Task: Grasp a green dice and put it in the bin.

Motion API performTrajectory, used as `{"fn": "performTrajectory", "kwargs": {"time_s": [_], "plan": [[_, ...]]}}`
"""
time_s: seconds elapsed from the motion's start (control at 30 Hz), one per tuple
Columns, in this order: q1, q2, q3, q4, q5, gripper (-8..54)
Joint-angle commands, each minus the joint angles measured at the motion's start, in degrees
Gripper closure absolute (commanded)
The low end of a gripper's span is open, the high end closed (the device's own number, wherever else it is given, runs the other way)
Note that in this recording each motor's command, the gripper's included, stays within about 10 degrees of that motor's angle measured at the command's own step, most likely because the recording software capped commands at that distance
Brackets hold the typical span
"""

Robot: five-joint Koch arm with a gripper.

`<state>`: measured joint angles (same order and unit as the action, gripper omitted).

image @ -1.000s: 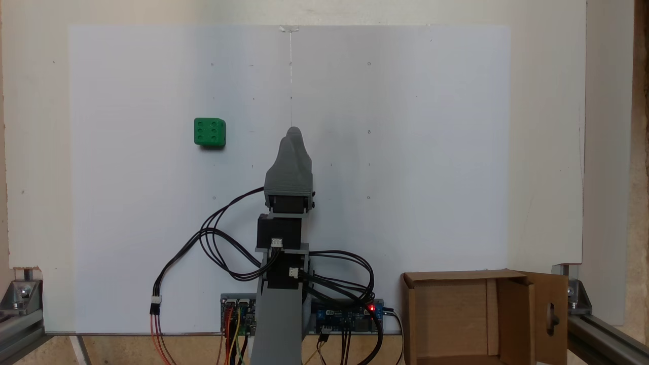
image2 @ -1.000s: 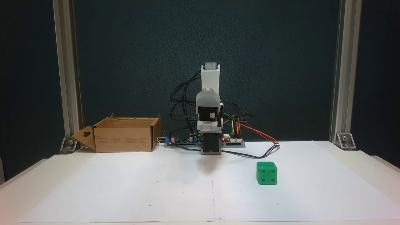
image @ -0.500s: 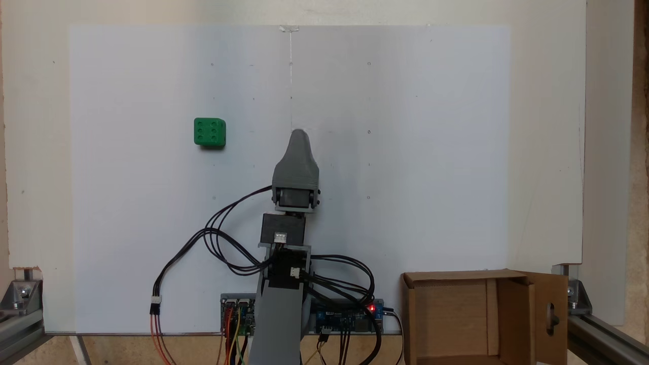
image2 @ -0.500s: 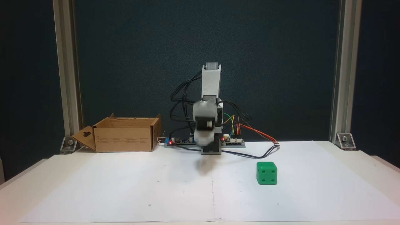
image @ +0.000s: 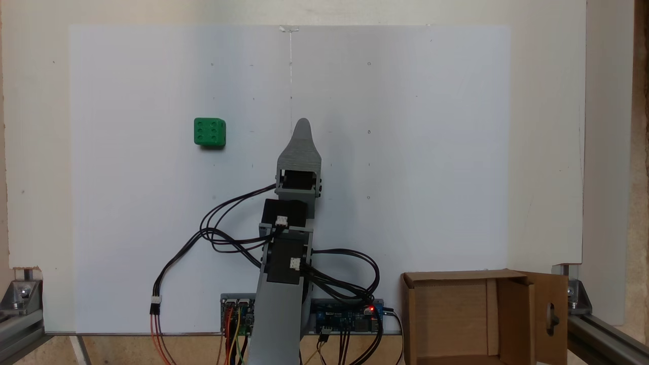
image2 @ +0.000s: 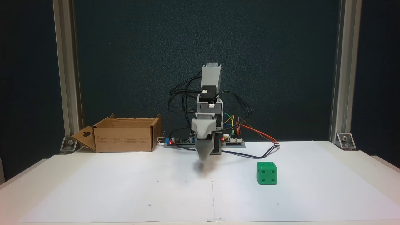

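Observation:
The green dice sits on the white sheet, to the upper left of the arm in a fixed view from above. In the front fixed view the green dice lies right of the arm. My grey gripper points away from the base along the sheet's middle line, well to the right of the dice. From the front the gripper tilts down, its tip just above the paper, jaws part open, holding nothing. The bin, an open cardboard box with a slotted flap, stands beside the arm's base; the bin is at the back left.
Circuit boards with coloured wires and looping black cables lie around the arm's base. Aluminium posts stand at the table's back corners. The white paper sheet covers most of the table.
The arm has reached forward, away from its base, and the gripper has turned at the wrist and tipped down toward the paper. Dice and bin have not moved.

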<state>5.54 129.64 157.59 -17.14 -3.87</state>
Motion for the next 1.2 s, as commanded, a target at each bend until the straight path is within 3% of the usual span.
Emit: {"fn": "performTrajectory", "kwargs": {"time_s": [0.0,0.67,0.93,1.17], "plan": [[-0.35,5.89,-5.8,6.5,-0.26,2.2],[-8.0,5.27,-41.48,64.95,6.24,2.2],[-11.69,2.46,-52.82,74.97,10.99,2.2],[-14.41,-7.03,-64.25,79.19,14.5,2.3]]}}
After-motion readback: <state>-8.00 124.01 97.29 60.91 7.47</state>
